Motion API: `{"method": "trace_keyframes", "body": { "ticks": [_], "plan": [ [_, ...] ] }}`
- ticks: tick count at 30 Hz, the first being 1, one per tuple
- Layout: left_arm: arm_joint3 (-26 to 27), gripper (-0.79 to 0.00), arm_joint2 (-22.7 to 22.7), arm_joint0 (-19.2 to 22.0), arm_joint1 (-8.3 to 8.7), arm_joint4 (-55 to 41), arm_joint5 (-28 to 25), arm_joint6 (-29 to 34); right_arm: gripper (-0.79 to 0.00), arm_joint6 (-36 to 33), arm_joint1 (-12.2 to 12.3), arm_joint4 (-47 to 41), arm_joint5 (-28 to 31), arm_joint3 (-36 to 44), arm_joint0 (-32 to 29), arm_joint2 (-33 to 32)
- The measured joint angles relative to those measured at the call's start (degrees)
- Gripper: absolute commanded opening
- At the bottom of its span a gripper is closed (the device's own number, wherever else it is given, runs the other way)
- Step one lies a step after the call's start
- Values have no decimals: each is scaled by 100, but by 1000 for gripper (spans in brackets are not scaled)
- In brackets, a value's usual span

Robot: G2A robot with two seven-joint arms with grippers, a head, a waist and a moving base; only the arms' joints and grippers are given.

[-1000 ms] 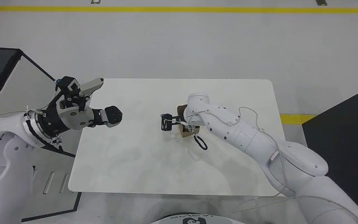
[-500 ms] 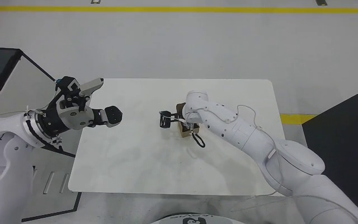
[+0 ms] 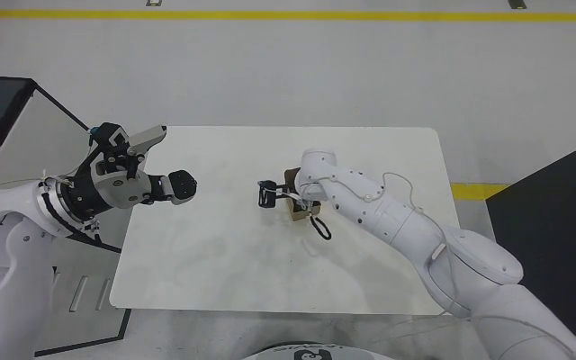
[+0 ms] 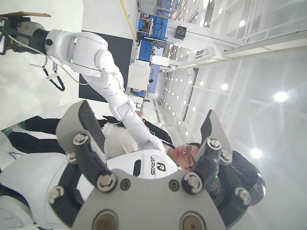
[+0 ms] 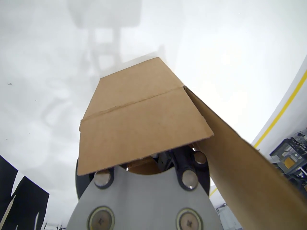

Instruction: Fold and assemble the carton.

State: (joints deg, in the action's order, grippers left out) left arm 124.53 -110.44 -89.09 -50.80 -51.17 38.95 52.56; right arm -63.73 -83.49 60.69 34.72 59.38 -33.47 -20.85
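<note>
Near bench (image 3: 378,153) middle, we found one carton (image 5: 144,125) at right gripper (image 4: 14,26), creased panel lying over it, one flap sticking sideways. Cardboard hid that gripper's closing; we could not tell its state. Left gripper (image 4: 146,113) hung well apart by bench's left edge, spread wide, holding nothing. We judged folding partly done: flaps not yet closed. Next move wanted second gripper brought to loose flap, pressed along crease. Count: one carton, two grippers.

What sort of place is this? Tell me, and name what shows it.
Likely a factory or warehouse hall: a yellow floor line runs past the table, and blue storage racks stand under a high ceiling with rows of lights.
</note>
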Motion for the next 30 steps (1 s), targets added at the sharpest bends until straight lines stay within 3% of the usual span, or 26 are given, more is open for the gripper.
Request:
{"method": "trace_keyframes", "body": {
  "ticks": [11, 17, 24, 30],
  "plan": [
    [0, 0, 0, 0, 0, 0, 0, 0, -785, 236, -188, -18, 97, -467, 41, 48],
    [0, 0, 0, 0, 0, 0, 0, 0, -785, 174, -133, -78, 38, -263, 46, -143],
    [0, 0, 0, 0, 0, 0, 0, 0, -785, -151, 165, -178, -107, 523, -216, -616],
    [0, 0, 0, 0, 0, 0, 0, 0, -785, -110, 664, -242, -220, 1641, -884, -1540]
  ]
}}
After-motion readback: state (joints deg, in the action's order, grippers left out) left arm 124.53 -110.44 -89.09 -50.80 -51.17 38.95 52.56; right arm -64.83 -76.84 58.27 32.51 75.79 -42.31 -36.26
